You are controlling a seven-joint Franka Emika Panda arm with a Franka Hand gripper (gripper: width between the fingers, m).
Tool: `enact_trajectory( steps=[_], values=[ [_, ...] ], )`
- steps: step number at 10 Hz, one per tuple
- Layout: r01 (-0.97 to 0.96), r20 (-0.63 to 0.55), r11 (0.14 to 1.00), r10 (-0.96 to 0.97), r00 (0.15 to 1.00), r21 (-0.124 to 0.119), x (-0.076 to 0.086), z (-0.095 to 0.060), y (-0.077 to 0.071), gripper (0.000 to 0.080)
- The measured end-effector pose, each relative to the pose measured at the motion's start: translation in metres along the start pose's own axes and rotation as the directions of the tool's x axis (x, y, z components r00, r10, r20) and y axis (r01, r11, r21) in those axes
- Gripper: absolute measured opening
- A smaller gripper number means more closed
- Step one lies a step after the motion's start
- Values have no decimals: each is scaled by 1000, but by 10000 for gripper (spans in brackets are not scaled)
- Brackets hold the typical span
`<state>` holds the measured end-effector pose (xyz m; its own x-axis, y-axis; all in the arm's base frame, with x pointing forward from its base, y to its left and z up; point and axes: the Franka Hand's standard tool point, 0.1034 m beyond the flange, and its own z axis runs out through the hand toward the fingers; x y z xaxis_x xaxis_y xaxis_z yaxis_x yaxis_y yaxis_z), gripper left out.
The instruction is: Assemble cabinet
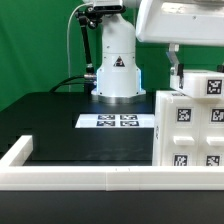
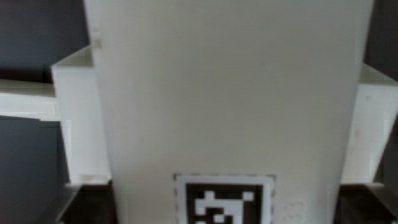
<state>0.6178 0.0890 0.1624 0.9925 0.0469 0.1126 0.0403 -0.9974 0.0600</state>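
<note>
The cabinet (image 1: pixel 190 125) is a large white boxy body with several black-and-white tags. It stands at the exterior view's right, close to the camera. My gripper (image 1: pixel 176 80) holds a separate white block just above its top. In the wrist view this block, a tall white panel, fills the middle, with one tag low on it. My gripper (image 2: pixel 222 205) straddles this panel, and the dark fingers (image 2: pixel 75 200) press against its two sides. The jaws look shut on the panel.
The marker board (image 1: pixel 118 121) lies flat on the black table in front of the robot base (image 1: pixel 116 70). A low white rim (image 1: pixel 90 176) runs along the table's front and at the exterior view's left. A green backdrop stands behind.
</note>
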Motion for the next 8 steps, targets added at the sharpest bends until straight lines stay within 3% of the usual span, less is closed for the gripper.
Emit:
enact_trajectory(
  steps=[5, 7, 8],
  values=[
    [-263, 1, 965, 263, 965, 1, 0, 0, 1, 560],
    [-402, 3, 916, 402, 916, 6, 0, 0, 1, 560],
    [-530, 8, 848, 530, 848, 20, -1, 1, 3, 560]
  ],
)
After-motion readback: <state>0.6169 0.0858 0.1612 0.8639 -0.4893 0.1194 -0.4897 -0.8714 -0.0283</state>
